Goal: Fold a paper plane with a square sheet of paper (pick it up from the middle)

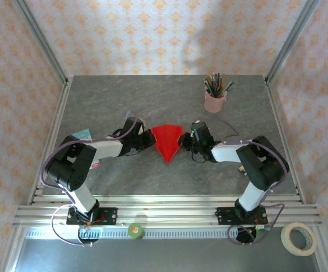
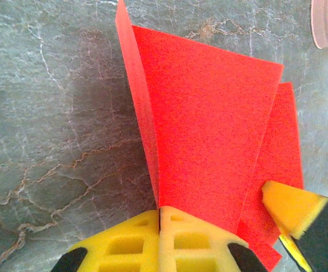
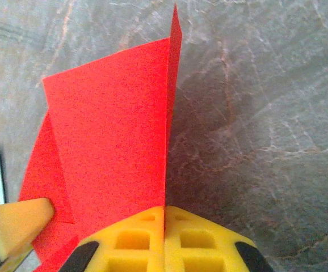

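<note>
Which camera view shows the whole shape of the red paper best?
The top external view: the red paper appears whole there, with its pointed outline. Each wrist view gives a close part of it: an upright flap pinched in the left claw, and likewise in the right claw.

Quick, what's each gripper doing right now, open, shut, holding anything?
Left gripper: shut, pinching an edge of the red paper.
Right gripper: shut, pinching the same red paper from the opposite side.
</note>
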